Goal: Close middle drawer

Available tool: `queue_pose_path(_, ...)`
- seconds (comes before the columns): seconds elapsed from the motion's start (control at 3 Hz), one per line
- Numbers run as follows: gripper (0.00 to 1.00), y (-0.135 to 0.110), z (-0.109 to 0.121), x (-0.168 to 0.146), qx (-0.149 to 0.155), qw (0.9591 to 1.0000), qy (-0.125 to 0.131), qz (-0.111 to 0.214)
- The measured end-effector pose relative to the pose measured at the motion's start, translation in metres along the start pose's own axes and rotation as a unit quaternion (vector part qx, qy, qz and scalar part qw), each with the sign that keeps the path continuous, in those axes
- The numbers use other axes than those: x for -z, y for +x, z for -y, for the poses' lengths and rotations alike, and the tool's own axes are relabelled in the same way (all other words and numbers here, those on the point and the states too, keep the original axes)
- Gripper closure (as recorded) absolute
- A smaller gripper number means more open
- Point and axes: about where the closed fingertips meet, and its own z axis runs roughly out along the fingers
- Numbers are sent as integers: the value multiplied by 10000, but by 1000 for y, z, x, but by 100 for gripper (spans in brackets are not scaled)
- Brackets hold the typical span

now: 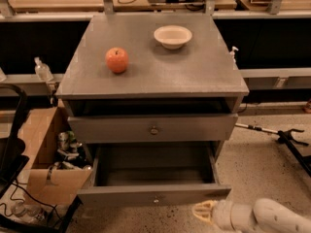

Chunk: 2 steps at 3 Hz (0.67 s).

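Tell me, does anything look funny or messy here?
Yes: the middle drawer sticks far out of the cabinet, wide open. The hand sits low by its front right corner.

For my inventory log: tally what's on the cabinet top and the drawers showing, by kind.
Apple: 1
Bowl: 1
Drawers: 2, upper drawer and open middle drawer
Total: 4
Gripper: low right, near the middle drawer's front.

The end effector point(204, 211) is sitting at about five o'clock in the view and is showing a pale cream, faintly ribbed surface. Behind it, the arm point(272, 218) is appearing as smooth, glossy white rounded segments joined by a narrower collar.
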Motion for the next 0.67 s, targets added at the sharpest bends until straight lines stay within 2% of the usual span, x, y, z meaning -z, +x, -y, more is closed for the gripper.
queue_pose_path(0.33, 100, -16, 63, -30, 41, 9999, 96, -25)
queue_pose_path(0.67, 100, -15, 60, -28, 41, 9999, 96, -25)
